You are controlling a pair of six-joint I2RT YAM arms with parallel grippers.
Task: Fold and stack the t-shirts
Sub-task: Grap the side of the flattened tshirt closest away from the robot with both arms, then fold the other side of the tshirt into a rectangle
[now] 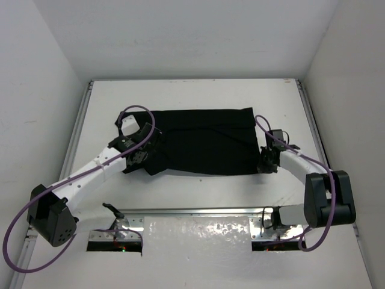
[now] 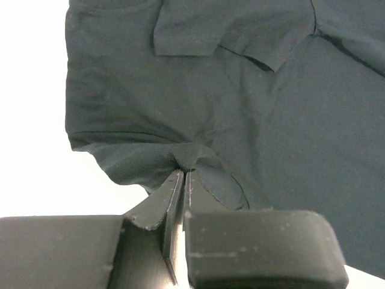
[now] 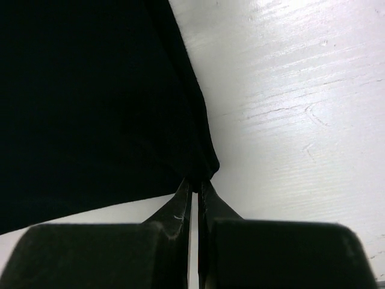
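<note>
The black t-shirt [image 1: 204, 139] lies spread on the white table, partly folded, with a sleeve turned over its body. My left gripper [image 1: 139, 158] is shut on the shirt's near left edge; in the left wrist view its tips [image 2: 184, 171] pinch a bunched fold of the t-shirt [image 2: 240, 108]. My right gripper [image 1: 265, 165] is shut on the shirt's near right corner; in the right wrist view its tips [image 3: 196, 182] pinch the corner of the t-shirt [image 3: 90, 102].
White walls enclose the table [image 1: 192, 96] on three sides. A metal rail [image 1: 198, 212] runs along the near edge between the arm bases. Purple cables loop over both arms.
</note>
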